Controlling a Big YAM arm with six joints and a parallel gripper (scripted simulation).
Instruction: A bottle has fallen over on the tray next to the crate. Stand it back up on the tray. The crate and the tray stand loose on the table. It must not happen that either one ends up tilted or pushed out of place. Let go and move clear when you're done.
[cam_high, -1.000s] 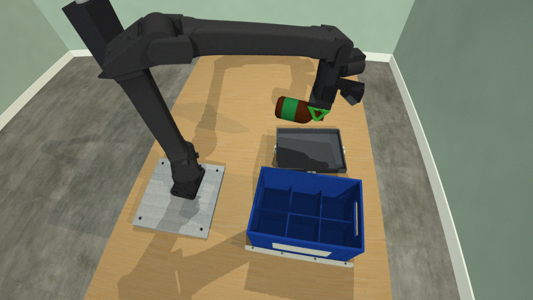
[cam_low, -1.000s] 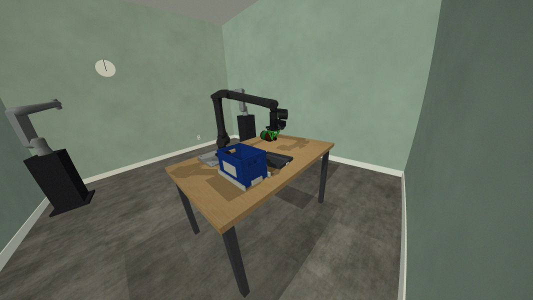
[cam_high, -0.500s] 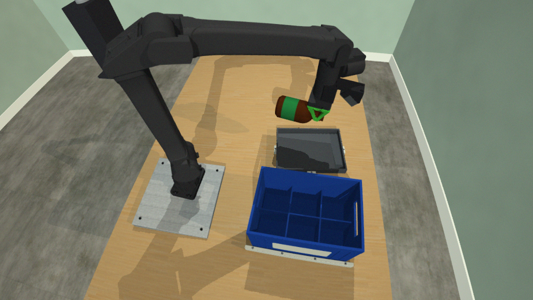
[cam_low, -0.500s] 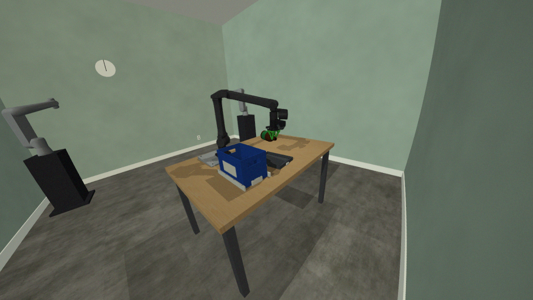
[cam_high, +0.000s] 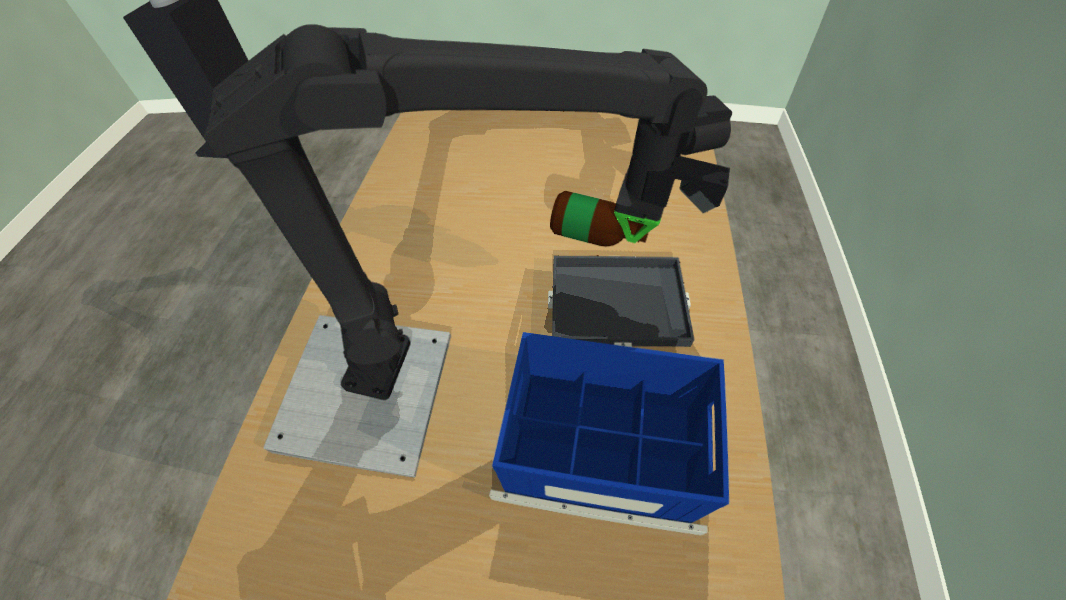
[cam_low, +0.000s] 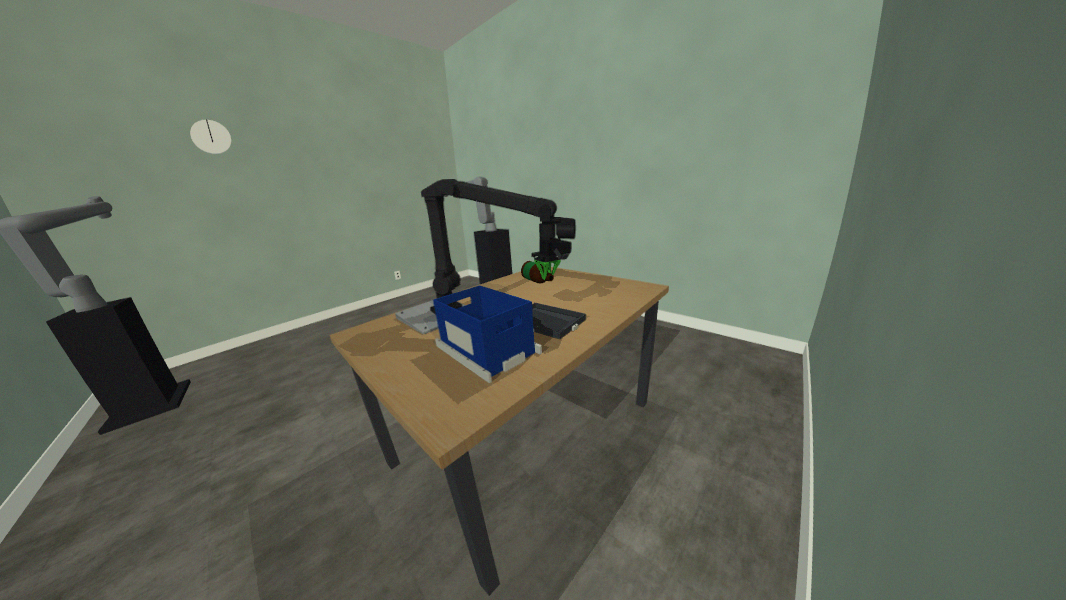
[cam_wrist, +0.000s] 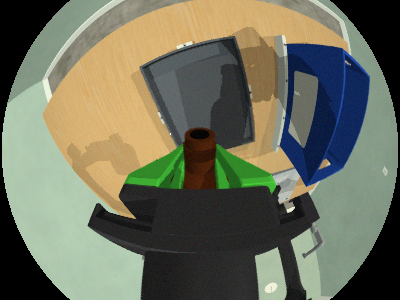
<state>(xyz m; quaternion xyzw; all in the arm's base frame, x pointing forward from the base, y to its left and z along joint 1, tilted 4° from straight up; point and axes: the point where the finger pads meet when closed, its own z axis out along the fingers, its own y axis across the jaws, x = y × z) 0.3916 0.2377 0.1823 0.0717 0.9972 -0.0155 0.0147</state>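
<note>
Crate (cam_high: 611, 454): blue, open-topped, split by inner walls into six compartments, slot handle in one side wall, pale label on the near wall. Stands on the wooden table (cam_high: 417, 536) at the near end, on a pale strip.

Base plate (cam_high: 298, 424): grey metal, to the left of the crate, carrying the foot of the black arm (cam_high: 313, 216).

Tray (cam_high: 682, 298): dark grey, shallow, raised rim. Sits just behind the crate, close against its far wall. Nothing lies in it but shadow.

Bottle (cam_high: 585, 218): brown with a green band around the body. Held in the air, lying roughly level, its base pointing left and its neck toward the claw. In the top view it shows beyond the tray's far rim; in the exterior view it hangs clear of the table.

Claw (cam_high: 638, 227): green fingertips at the end of the black wrist, pinching the bottle at the neck end. From the wrist view the brown neck (cam_wrist: 199, 157) rises between the two green fingers, mouth facing the camera, with the tray and crate beyond.

Far background: green walls, grey floor, white skirting.
</note>
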